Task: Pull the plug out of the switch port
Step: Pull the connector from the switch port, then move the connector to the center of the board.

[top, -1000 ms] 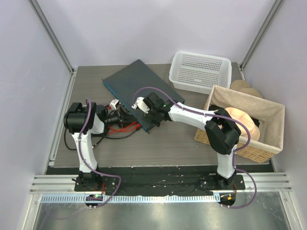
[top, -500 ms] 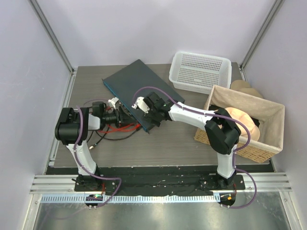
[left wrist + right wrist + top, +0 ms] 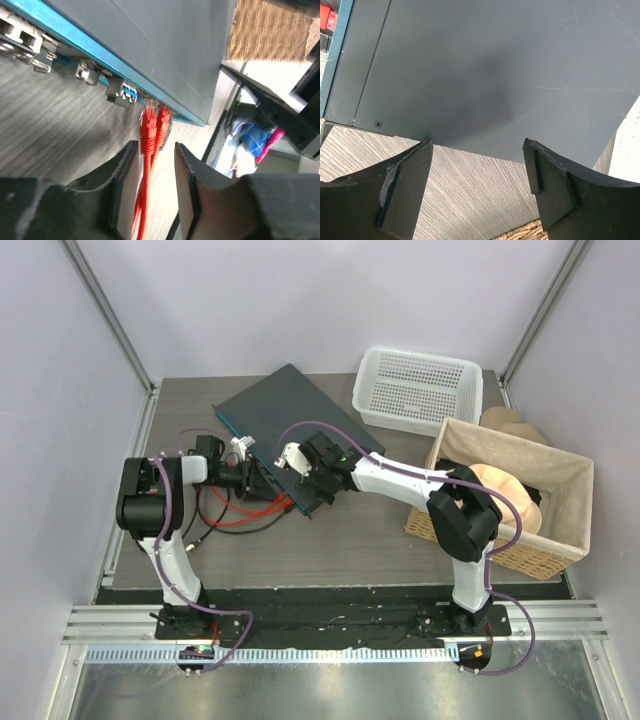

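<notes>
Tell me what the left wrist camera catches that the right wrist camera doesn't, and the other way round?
Only the left wrist view shows the row of sockets along the front of the switch, with two red plugs seated side by side. The left gripper stands open astride their cables.

Only the right wrist view shows the switch's broad flat top with a corner screw, the open right gripper framing its edge, and a sliver of white basket.

Both show the switch, the wood-grain table and a bit of wicker basket.
</notes>
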